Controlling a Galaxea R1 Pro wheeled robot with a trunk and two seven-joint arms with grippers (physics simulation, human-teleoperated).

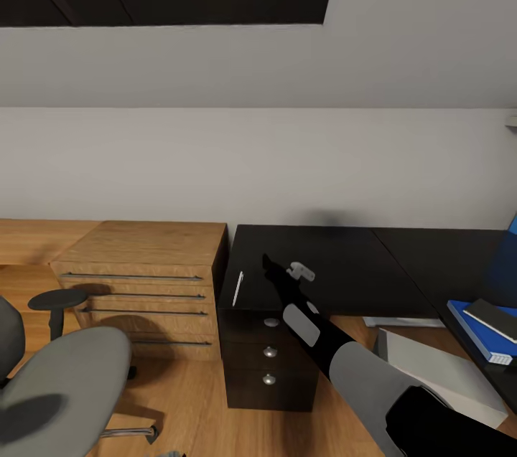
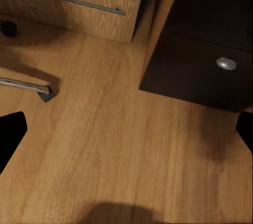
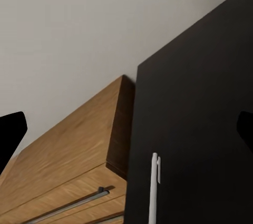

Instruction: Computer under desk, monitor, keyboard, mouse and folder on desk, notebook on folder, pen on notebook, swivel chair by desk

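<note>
The pen lies alone on the black desk; the right gripper, fingers spread wide, reaches toward it, nothing held.

The blue folder with the notebook on top is already on the desk.

No readable text, labels or numbers — none on any surface.

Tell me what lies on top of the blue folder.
On the blue folder at the desk's right end lies a dark notebook. The folder's cover beneath it is hidden, and both run past the picture's edge.
</note>
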